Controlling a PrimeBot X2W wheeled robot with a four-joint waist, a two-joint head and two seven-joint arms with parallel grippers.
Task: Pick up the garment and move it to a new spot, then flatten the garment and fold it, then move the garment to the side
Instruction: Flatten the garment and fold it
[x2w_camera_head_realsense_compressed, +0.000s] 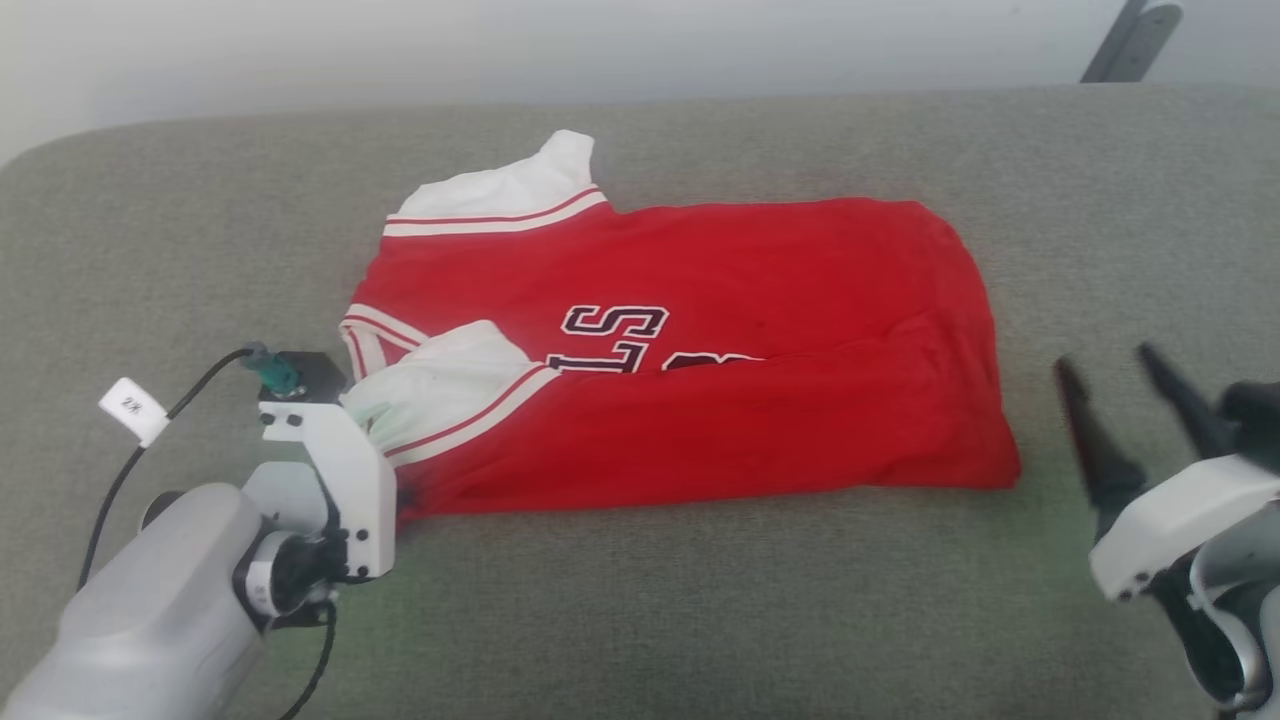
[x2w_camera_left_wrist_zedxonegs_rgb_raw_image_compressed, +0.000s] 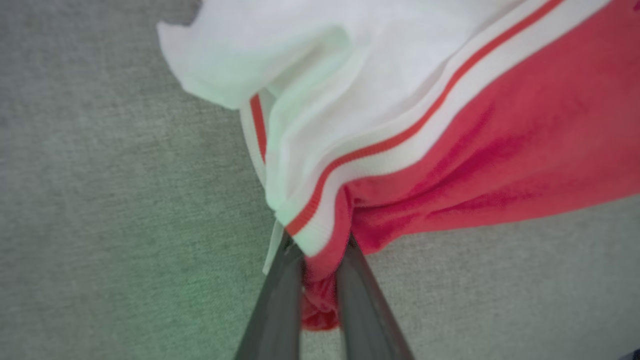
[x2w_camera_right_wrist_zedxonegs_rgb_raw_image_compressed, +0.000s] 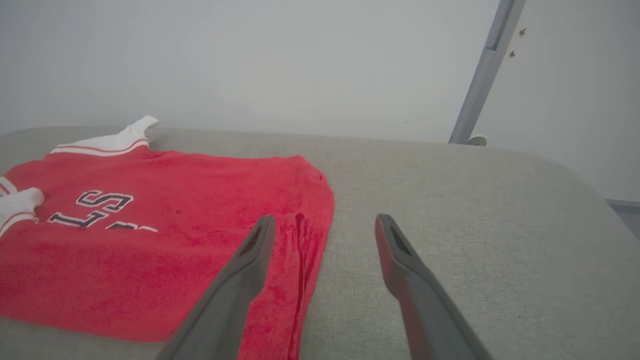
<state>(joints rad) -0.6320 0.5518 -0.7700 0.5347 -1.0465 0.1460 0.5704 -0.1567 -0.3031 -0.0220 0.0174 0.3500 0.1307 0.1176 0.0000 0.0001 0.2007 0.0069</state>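
Grey cushion (x2w_camera_head_realsense_compressed: 640, 620), left fingers (x2w_camera_left_wrist_zedxonegs_rgb_raw_image_compressed: 277, 305) clamped on garment (x2w_camera_head_realsense_compressed: 760, 440) corner, right fingers (x2w_camera_right_wrist_zedxonegs_rgb_raw_image_compressed: 235, 290) spread, empty.

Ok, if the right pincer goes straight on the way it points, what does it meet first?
Likely the bare grey cushion just beside the garment edge; the open right pincer aims past the red cloth. Height is hard to judge.

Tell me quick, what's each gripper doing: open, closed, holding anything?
Left gripper: closed, pinching a corner of the jersey.
Right gripper: open, holding nothing.
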